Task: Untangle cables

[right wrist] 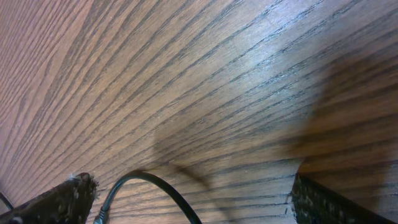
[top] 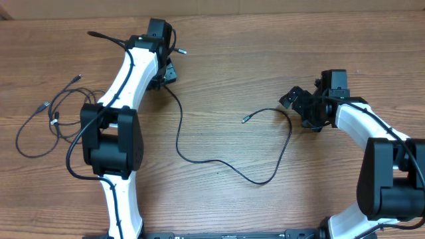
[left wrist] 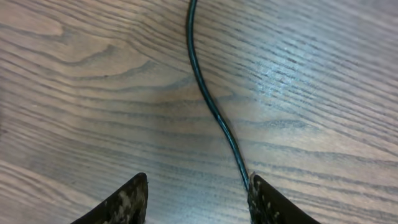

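A likely robotics lab or test bench: two white-and-black robot arms, the left arm (top: 123, 86) and the right arm (top: 358, 123), stood at a wood-grain table (top: 265, 40) that filled every view, with thin black cables (top: 219, 160) lying loose across it.

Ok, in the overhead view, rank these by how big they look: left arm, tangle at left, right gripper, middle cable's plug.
1. left arm, plainly largest, though it stands nearer the camera
2. tangle, judged by its spread, since the strands are thin
3. right gripper
4. plug, a tiny speck
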`<state>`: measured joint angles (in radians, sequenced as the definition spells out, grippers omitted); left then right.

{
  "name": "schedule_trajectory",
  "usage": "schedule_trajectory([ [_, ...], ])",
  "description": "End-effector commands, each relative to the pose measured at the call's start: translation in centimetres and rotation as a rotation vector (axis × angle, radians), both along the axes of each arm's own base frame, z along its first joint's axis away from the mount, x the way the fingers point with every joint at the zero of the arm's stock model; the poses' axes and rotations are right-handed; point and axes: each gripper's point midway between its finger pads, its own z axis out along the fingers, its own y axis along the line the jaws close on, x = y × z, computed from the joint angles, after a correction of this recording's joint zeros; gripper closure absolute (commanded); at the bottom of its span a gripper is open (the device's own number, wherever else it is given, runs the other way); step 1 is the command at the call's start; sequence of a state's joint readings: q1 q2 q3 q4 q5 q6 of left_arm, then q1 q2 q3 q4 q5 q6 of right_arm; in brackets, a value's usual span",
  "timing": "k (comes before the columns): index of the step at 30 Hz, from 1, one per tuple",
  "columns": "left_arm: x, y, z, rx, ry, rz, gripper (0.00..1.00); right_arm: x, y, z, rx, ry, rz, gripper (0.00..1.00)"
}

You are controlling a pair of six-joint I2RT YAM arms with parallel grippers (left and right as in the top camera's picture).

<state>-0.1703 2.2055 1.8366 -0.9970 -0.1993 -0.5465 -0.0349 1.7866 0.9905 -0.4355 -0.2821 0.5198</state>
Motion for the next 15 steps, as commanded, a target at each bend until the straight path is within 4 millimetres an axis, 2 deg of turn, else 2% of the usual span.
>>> schedule_trajectory([
  [1,-1.0,-0.3,-3.3,0.015,0.077,-0.018,0.50,-1.2,-1.1,-1.9,-0.046,0.060,-0.021,0.00],
  [5,-1.7,-1.2,-6.2,-0.030,0.145,-0.036,0.52,-1.2,-1.1,-1.9,-0.046,0.061,-0.021,0.00],
  [8,-2.4,-2.1,-8.1,-0.082,0.198,-0.066,0.58,-1.2,-1.1,-1.9,-0.046,0.060,-0.021,0.00],
  [11,-3.3,-4.0,-9.3,-0.183,0.251,-0.152,0.72,-1.2,-1.1,-1.9,-0.046,0.060,-0.021,0.00],
  [15,-4.9,-5.8,-9.4,-0.287,0.321,-0.254,0.93,-1.2,-1.1,-1.9,-0.046,0.061,-0.021,0.00],
])
